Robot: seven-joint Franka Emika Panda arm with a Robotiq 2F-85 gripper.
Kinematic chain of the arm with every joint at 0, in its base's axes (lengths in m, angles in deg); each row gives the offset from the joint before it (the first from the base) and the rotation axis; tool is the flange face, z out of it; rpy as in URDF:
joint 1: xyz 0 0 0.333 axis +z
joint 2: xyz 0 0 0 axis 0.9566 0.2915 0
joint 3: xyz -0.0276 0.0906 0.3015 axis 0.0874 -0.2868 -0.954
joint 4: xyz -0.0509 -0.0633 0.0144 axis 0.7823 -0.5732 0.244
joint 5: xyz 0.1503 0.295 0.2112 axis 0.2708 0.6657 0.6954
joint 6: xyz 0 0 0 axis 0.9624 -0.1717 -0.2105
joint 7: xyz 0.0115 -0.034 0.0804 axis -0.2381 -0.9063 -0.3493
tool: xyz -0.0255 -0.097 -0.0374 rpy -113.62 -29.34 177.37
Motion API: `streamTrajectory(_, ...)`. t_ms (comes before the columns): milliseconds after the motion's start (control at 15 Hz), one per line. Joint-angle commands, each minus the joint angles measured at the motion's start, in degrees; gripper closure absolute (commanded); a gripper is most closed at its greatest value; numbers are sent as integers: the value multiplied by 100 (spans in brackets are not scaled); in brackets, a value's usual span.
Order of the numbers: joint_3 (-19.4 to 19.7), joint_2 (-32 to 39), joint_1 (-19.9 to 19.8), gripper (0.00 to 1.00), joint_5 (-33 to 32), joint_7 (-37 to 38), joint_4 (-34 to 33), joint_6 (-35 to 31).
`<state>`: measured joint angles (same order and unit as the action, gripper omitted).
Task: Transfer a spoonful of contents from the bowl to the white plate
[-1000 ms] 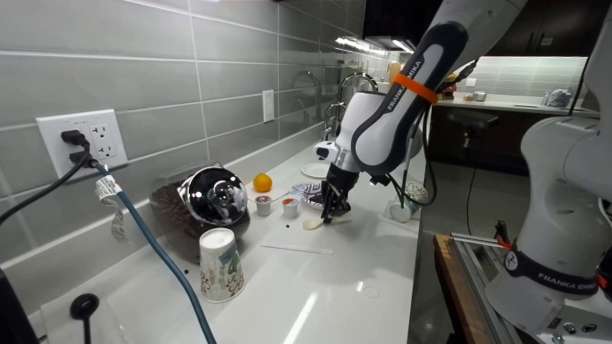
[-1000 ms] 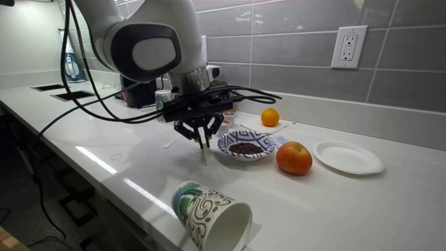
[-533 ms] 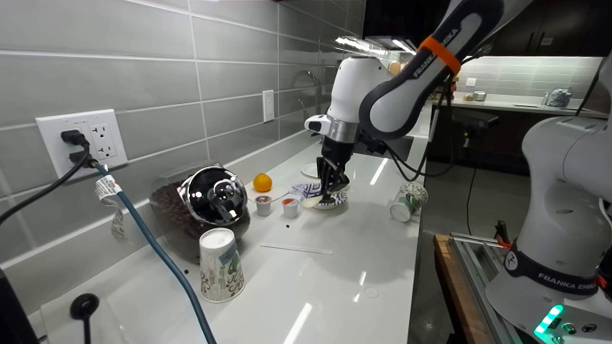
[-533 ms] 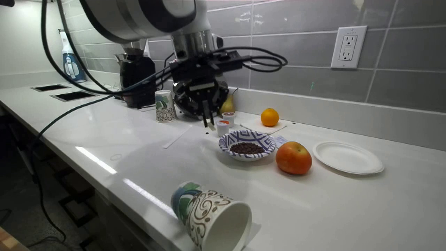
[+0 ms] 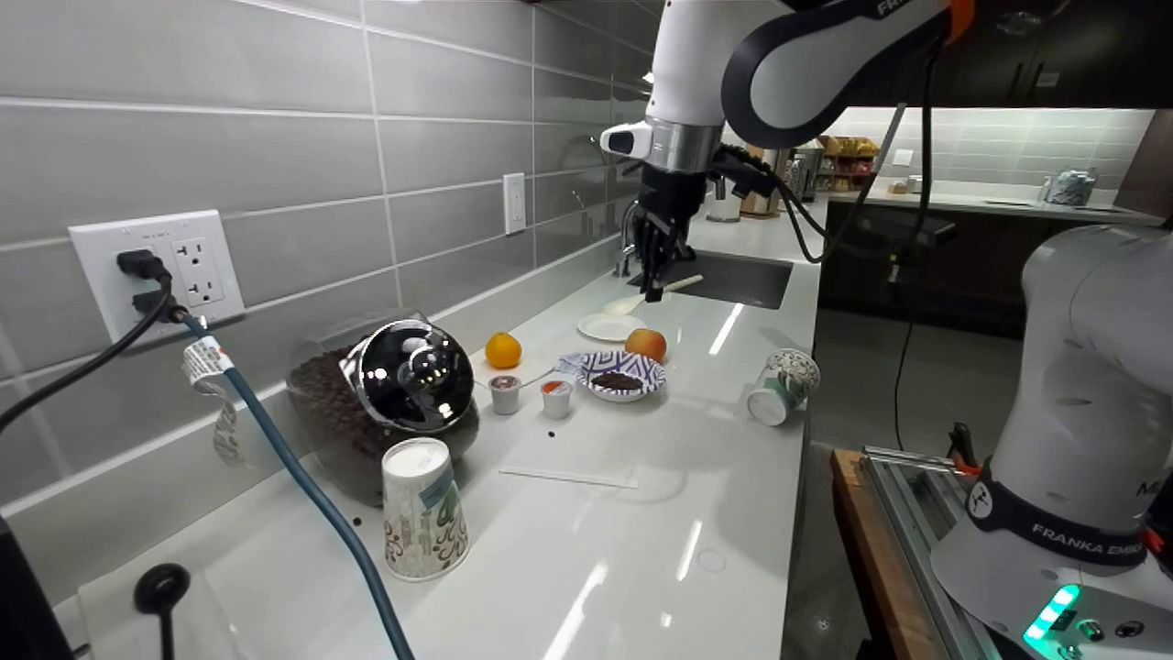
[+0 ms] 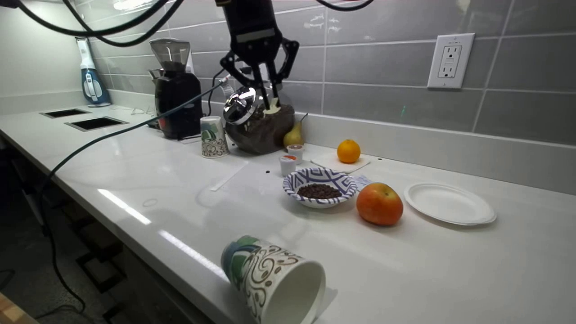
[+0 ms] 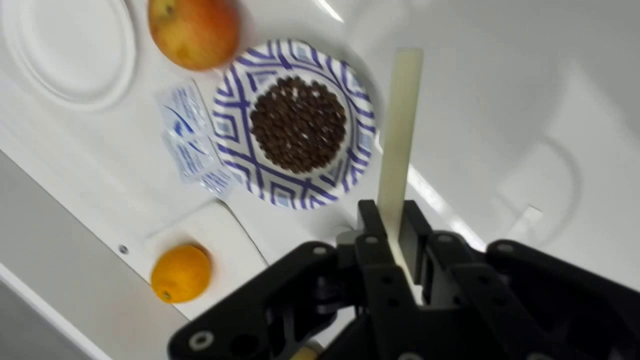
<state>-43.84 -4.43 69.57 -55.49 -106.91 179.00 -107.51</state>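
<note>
The bowl, whitish with a blue-purple patterned rim, holds small dark brown pieces. It stands on the counter in both exterior views (image 5: 652, 370) (image 6: 335, 175) and the wrist view (image 7: 295, 192). The plain white plate lies past the apple from the bowl (image 5: 609, 327) (image 6: 450, 204) (image 7: 75, 50). My gripper (image 5: 653, 291) (image 6: 270, 92) is shut on the handle of a pale cream spoon and holds it in the air, well above the counter. The spoon's handle shows in the wrist view (image 7: 401, 115); its head is hidden there by the gripper (image 7: 391, 212). I cannot tell whether the head holds anything.
A red apple (image 6: 380, 204) sits between bowl and plate. An orange (image 6: 348, 151), small capsule cups (image 5: 555, 401) and a large jar (image 5: 394, 403) stand near the wall. A patterned paper cup (image 6: 270, 274) lies at the front edge; another (image 5: 424, 509) stands upside down.
My gripper has risen from near the counter beside the bowl, lifting the spoon with it. The bowl and apple are now uncovered in an exterior view. The objects on the counter look unmoved.
</note>
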Motion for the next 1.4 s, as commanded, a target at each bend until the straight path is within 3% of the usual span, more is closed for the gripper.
streamTrajectory(0, -34, 35, -192, 86, -307, 170, 14, 6)
streamTrajectory(200, -33, 218, -410, 86, -668, 407, 55, -50)
streamTrajectory(267, -48, 252, -410, 95, -680, 439, 55, -60)
streamTrajectory(733, 17, 764, -510, 95, -776, 545, 96, -151)
streamTrajectory(1333, 170, 1350, -879, 95, -1362, 847, 113, -500)
